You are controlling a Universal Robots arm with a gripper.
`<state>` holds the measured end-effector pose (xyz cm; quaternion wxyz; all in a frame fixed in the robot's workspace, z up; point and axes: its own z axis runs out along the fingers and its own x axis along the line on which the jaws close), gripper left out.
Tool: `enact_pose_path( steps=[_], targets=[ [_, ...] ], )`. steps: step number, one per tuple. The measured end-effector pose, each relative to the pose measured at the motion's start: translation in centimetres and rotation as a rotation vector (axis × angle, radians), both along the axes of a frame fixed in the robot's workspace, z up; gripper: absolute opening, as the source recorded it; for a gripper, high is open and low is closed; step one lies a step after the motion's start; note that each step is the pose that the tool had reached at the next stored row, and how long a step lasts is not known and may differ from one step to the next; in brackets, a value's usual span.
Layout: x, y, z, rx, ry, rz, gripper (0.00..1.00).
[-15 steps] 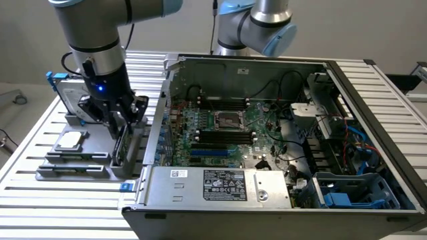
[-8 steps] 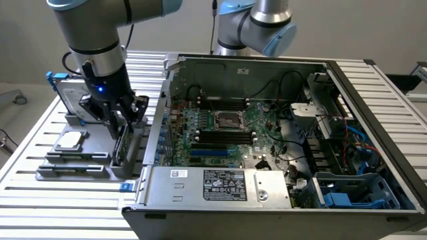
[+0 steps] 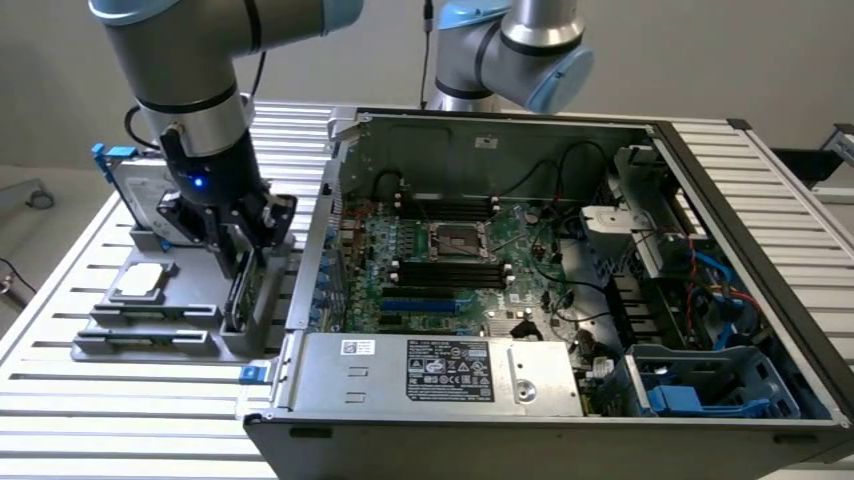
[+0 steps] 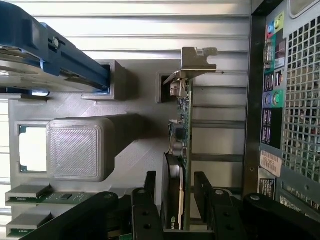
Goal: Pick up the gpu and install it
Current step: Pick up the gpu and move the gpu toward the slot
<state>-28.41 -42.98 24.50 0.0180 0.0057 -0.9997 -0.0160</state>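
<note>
The gpu (image 3: 243, 292) stands on edge in a slot of the grey holder (image 3: 160, 345) on the exterior view's left, beside the open computer case. In the wrist view the gpu (image 4: 181, 125) appears edge-on, a green board with a black shroud and a silver end bracket (image 4: 198, 58). My gripper (image 3: 247, 262) is lowered straight over it. There, my gripper (image 4: 177, 184) is open, with one black finger (image 4: 150, 200) on each side of the card. A narrow gap shows between each finger and the card.
The open computer case (image 3: 494, 118) with its motherboard (image 3: 441, 260) lies right of the holder. A silver hard drive with blue rails (image 3: 131, 185), a square chip (image 3: 143, 282) and memory sticks (image 4: 30, 194) share the holder. A second arm (image 3: 514, 45) stands behind the case.
</note>
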Motion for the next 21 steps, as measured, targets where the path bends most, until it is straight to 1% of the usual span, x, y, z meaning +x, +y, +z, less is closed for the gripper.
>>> enact_pose_path(
  steps=[2,6,14,16,21],
  targets=[
    [0.0,-0.09,-0.08,0.0,-0.0001,-0.005,0.44],
    [-0.01,-0.13,-0.18,-0.0002,0.0003,-0.017,0.44],
    [0.0,-0.17,-0.36,0.001,0.0003,-0.064,0.44],
    [0.0,-0.26,-0.38,0.003,0.0004,-0.065,0.44],
    [0.0,-0.44,-0.41,0.011,0.0006,-0.065,0.44]
  ],
)
